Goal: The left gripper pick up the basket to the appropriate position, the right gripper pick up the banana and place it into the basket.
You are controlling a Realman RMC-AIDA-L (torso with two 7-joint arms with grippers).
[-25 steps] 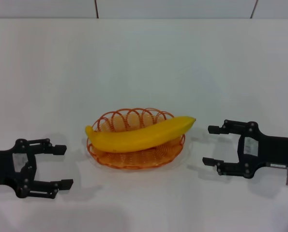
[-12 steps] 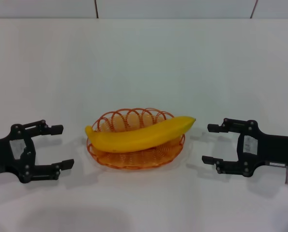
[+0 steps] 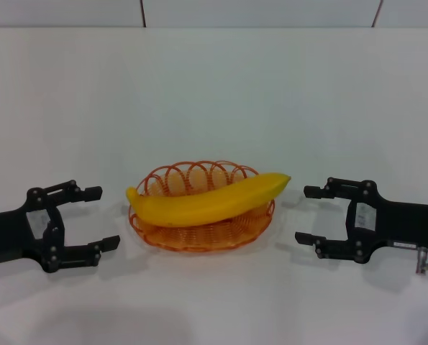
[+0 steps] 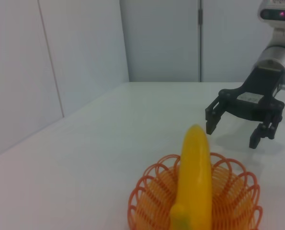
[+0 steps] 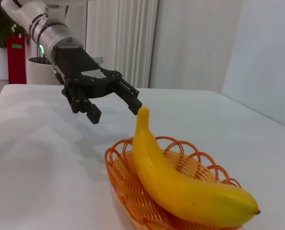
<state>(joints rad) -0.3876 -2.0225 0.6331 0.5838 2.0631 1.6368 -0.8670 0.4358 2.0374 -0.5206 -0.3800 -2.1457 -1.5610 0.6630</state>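
Banana (image 3: 208, 200): lying across the basket (image 3: 201, 231), resting on its rim, stem end pointing toward the left gripper, tip jutting past the rim toward the right gripper.
Basket: sitting on the white table (image 3: 214, 93), midway between the two grippers.
Left gripper (image 3: 98, 217): hovering low over the table just beside the basket's left edge, jaws spread wide, gripping nothing, fingers pointing at the basket.
Right gripper (image 3: 306, 214): hanging near the basket's right side, apart from the banana tip, jaws spread wide and holding nothing.
Left wrist view: showing the right gripper (image 4: 234, 132) beyond the banana (image 4: 195, 179).
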